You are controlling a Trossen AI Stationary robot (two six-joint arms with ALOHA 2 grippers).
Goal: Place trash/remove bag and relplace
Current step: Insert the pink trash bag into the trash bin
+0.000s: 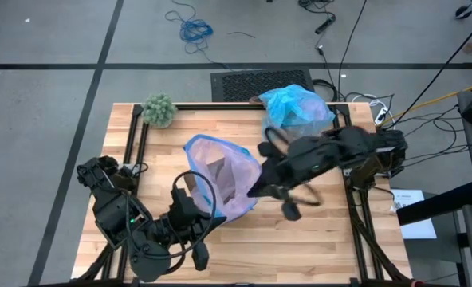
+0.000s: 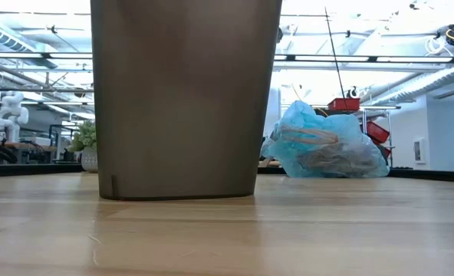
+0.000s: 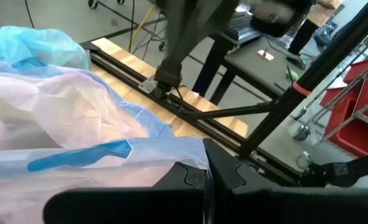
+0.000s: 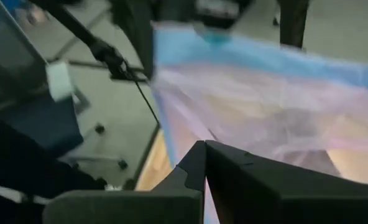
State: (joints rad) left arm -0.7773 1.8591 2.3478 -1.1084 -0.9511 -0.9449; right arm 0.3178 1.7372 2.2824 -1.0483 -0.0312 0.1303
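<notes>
A translucent pink bag with a blue rim (image 1: 224, 179) hangs open over the brown square bin (image 2: 185, 100) at mid-table; the bin's brown shows through it. My left gripper (image 1: 193, 204) is shut on its near-left rim. My right gripper (image 1: 260, 182) is shut on its right side. The light-blue bag (image 1: 296, 108) sits stuffed on the table at the far right, and brown trash (image 2: 311, 138) shows through its wall. My left gripper pinches the pink bag's blue-banded rim (image 3: 187, 155) between its shut fingers, coming from the table's near left and slanting slightly down. The plastic spreads away from the fingers in loose folds; how many layers are pinched I cannot tell. My right gripper pinches the pink bag's plastic near the rim (image 4: 193, 134) between its shut fingers, coming from the table's right and slanting down. The bag stretches away from the fingertips toward the other arm. The fingers hide the pinched spot itself.
A green plant in a small grey pot stands at the far left corner of the table. Black rails run along the table's left (image 1: 132, 143) and right (image 1: 355, 199) sides. Bare wood (image 1: 300, 239) lies along the near edge.
</notes>
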